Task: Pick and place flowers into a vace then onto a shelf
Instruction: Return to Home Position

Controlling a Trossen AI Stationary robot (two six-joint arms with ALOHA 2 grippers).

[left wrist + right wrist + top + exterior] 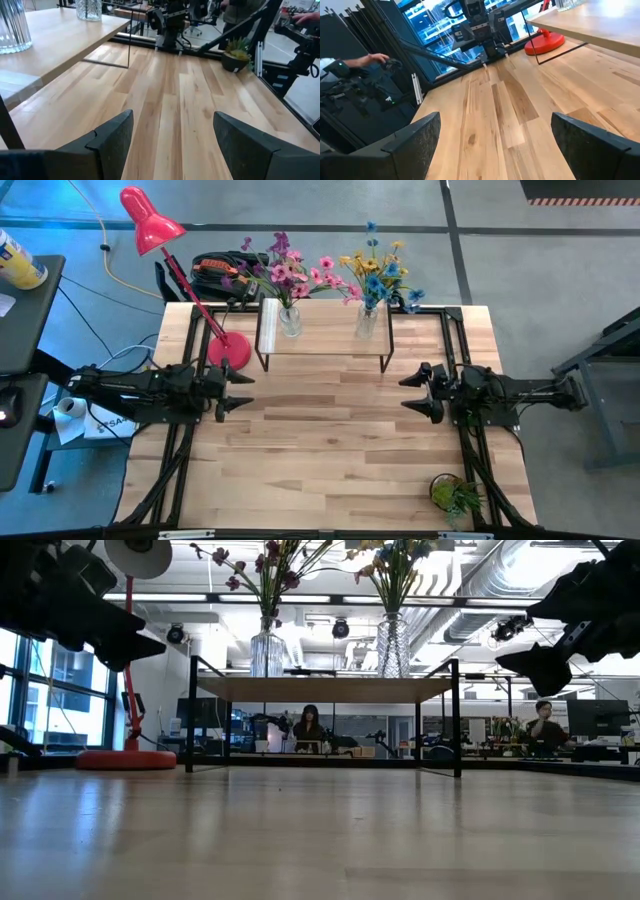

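Note:
Two clear glass vases stand upright on the shelf (325, 340) at the table's far side. The left vase (290, 320) holds the purple and pink flowers (285, 268); the right vase (367, 321) holds the blue and yellow flowers (381, 270). The low view shows both vases (266, 648) (392, 645) resting by their bases on the shelf top (325, 690). My left gripper (240, 392) hovers open over the table's left side, in front of the shelf. My right gripper (410, 392) hovers open on the right, facing it. Both grippers hold nothing (172, 145) (495, 145).
A red desk lamp (150, 222) leans over the far left corner, its round base (228, 350) on the table beside the shelf's left legs. A small green potted plant (455, 495) sits near the near right corner. Bare wood lies between the grippers. A person's hand (370, 60) shows beyond the table.

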